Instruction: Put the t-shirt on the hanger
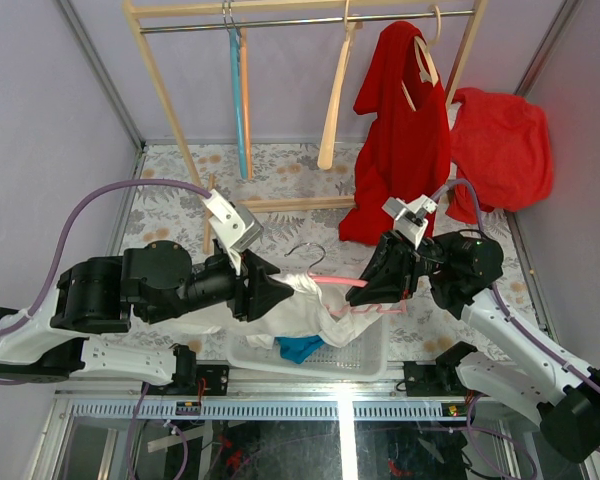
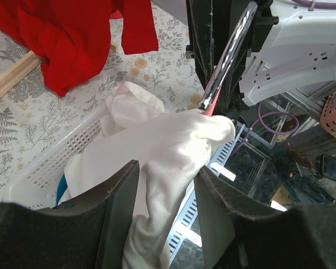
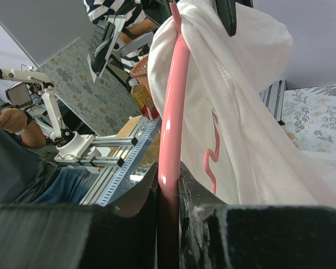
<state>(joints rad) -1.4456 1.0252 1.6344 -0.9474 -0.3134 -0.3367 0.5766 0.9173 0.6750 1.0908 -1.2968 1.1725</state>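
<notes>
- Centrally, the white basket (image 1: pixel 372 352) sits at the near edge of the floral table (image 1: pixel 280 170), between the two arm bases; every place below is given from it.
- The t-shirt (image 1: pixel 302 298): white and bunched, lifted above the basket's left half, its lower folds trailing down into the basket.
- The hanger (image 1: pixel 332 279): pale pink, held above the basket. One arm runs sideways into the t-shirt's cloth. The wire hook (image 1: pixel 306 254) stands just beyond the basket's far rim.
- The left gripper (image 1: pixel 268 292): above the basket's left end. Its black fingers (image 2: pixel 119 204) sit on either side of a thick fold of the t-shirt. It appears to pinch that fold, though the wrist view hides the exact contact.
- The right gripper (image 1: pixel 372 284): above the basket's right end, jaws clamped tight on the hanger's pink arm. The wrist view shows white cloth draped over the end of that arm.
- The blue cloth (image 1: pixel 300 348): inside the basket, half covered by the t-shirt.
- The red garments (image 1: pixel 405 130): well beyond the basket on the far right. One hangs from the wooden rack (image 1: pixel 160 80) and one is heaped beside it.
- The light blue hanger (image 1: pixel 240 100) and the beige wooden hanger (image 1: pixel 335 100): on the rack rail, far beyond the basket.
</notes>
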